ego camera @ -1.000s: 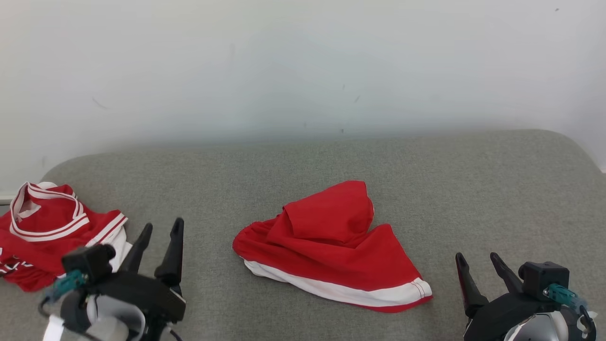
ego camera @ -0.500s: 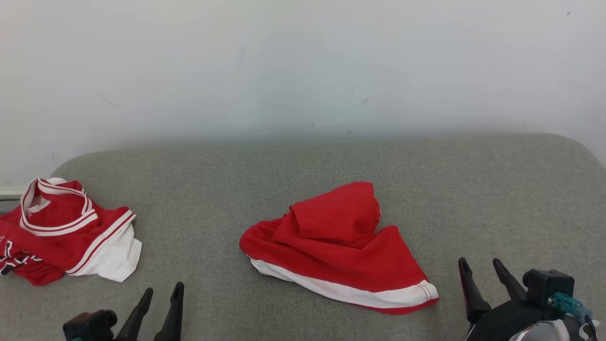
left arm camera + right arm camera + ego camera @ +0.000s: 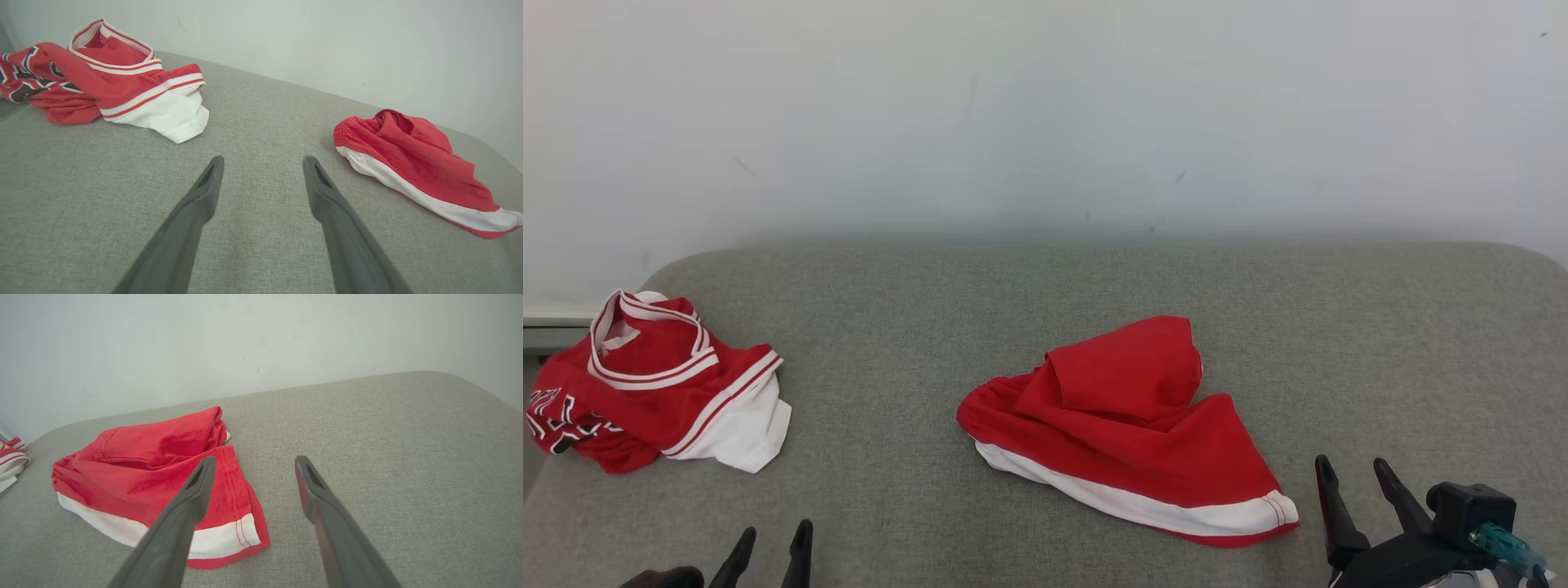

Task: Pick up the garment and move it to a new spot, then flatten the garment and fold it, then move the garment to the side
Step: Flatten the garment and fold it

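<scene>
A crumpled red garment [image 3: 1119, 425] with a white band along its lower edge, shorts by the look of it, lies in the middle of the grey cushion. It also shows in the left wrist view as the garment [image 3: 416, 163] and in the right wrist view as the garment [image 3: 155, 457]. My left gripper [image 3: 774, 539] is open and empty at the bottom left, well clear of any cloth; its fingers [image 3: 204, 196] hover over bare cushion. My right gripper [image 3: 1352, 469] is open and empty just right of the garment's white corner, with its left finger [image 3: 192, 494] in front of the cloth.
A red and white jersey [image 3: 654, 384] lies bunched at the cushion's far left edge, and shows as the jersey [image 3: 102, 69] ahead and left of my left fingers. The grey cushion [image 3: 890, 327] ends at a white wall [image 3: 1045, 122] behind. Bare cushion stretches to the right [image 3: 388, 437].
My left gripper has drawn back from beside the jersey down to the bottom edge, uncovering the jersey's white hem. The camera has turned, shifting the whole picture right. Neither garment has moved.
</scene>
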Robot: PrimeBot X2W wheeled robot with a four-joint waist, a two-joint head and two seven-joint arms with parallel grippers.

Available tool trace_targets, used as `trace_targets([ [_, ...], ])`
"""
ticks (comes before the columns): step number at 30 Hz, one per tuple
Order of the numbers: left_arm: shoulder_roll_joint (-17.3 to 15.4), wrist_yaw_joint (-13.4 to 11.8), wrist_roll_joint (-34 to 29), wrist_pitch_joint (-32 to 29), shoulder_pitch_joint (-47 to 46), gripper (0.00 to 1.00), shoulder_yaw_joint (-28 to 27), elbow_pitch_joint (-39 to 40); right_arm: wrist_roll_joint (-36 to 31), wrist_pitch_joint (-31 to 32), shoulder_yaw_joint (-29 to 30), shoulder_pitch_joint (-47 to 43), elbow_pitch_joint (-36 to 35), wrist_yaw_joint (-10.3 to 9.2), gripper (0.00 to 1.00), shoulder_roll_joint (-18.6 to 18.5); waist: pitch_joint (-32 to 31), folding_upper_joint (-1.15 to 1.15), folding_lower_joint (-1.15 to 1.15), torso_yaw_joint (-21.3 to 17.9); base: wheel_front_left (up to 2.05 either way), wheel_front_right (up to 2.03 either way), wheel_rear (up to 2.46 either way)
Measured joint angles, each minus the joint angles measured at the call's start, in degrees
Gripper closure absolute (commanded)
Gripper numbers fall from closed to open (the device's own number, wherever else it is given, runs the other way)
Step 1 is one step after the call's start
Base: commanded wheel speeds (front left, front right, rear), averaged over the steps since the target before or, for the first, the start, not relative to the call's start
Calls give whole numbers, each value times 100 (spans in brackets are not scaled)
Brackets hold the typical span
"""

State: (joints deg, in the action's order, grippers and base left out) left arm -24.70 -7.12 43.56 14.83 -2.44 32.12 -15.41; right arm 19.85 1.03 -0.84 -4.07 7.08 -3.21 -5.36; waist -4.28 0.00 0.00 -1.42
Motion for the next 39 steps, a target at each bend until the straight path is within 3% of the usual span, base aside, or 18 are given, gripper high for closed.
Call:
trace_targets([
  [20,349,0,-454,-129,129,0,-268,200,22,-163,-52,-9,186,19,0,8,-44,0,0,6,0,0,0],
  [39,493,0,-669,-719,117,0,-436,285,20,-200,-86,-8,233,26,0,-29,14,0,0,-21,0,0,0],
])
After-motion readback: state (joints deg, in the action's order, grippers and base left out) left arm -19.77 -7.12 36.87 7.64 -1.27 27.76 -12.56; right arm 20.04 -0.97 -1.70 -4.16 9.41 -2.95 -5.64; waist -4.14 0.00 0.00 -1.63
